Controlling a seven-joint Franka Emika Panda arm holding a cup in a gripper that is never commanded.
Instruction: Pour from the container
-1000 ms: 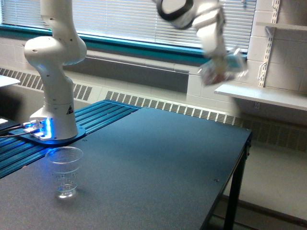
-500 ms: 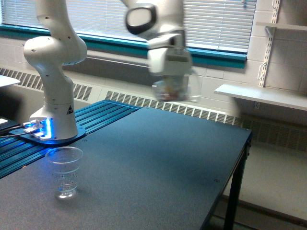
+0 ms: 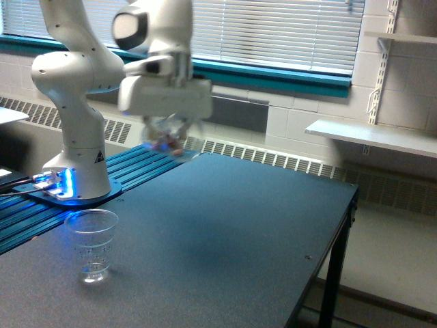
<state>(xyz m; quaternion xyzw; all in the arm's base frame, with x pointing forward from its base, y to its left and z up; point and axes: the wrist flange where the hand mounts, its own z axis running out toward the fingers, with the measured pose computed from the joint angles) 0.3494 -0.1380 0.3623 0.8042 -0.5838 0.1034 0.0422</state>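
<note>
Your arm (image 3: 75,82) is glossy white, built of rounded, bulbous segments. A dark oval cap (image 3: 127,27) sits on the upper joint. Low on the column there's a small black triangular marking (image 3: 97,156). The round base (image 3: 72,191) glows blue, with cables (image 3: 17,183) running out beside it. The wide white block above the pincer (image 3: 166,133) is blurred, so its details can't be made out.

I count one arm, mine, with one gripper (image 3: 166,130) at its end. There are two clear vessels: one rounded container (image 3: 164,140) at my gripper, blurred, with reddish-pink bits inside, and one ribbed cup (image 3: 92,244) standing on the table. One dark table (image 3: 239,232) fills the scene. Two white shelves jut from the wall at the exterior view's right.
</note>
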